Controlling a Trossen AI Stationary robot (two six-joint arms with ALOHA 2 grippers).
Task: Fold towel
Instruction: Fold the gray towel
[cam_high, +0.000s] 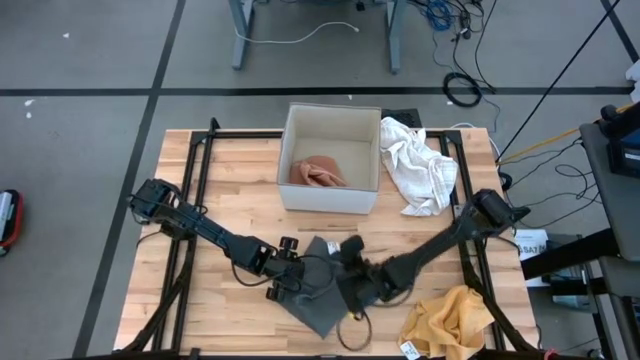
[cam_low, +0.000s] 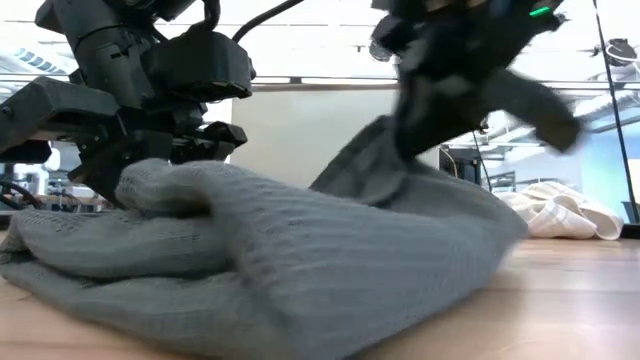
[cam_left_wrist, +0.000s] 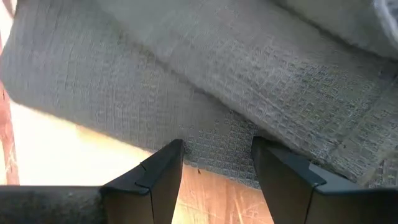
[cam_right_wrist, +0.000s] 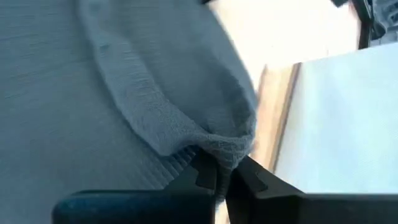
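Note:
A grey waffle-weave towel (cam_high: 318, 290) lies bunched on the wooden table near its front edge. My right gripper (cam_high: 352, 252) is at the towel's far right part, shut on a raised fold of it (cam_right_wrist: 217, 146). In the low view the cloth rises in a peak (cam_low: 375, 160) to this gripper (cam_low: 440, 90). My left gripper (cam_high: 288, 272) is open at the towel's left side. Its two fingers (cam_left_wrist: 163, 169) stand on either side of the towel's edge (cam_left_wrist: 217, 146). Whether they touch the cloth, I cannot tell. My right gripper pinches a bunched fold of the grey towel (cam_right_wrist: 225, 149) between its two fingers; how many layers it holds, I cannot tell. The fold is lifted into a peak (cam_low: 370, 165) below the gripper, and the rest of the towel (cam_low: 250, 260) lies on the table.
A white open box (cam_high: 330, 190) holding a pinkish cloth (cam_high: 318, 172) stands behind the towel. A white towel (cam_high: 420, 165) lies crumpled at the far right. A yellow cloth (cam_high: 450, 318) lies at the near right corner. Black frame rails run along both table sides.

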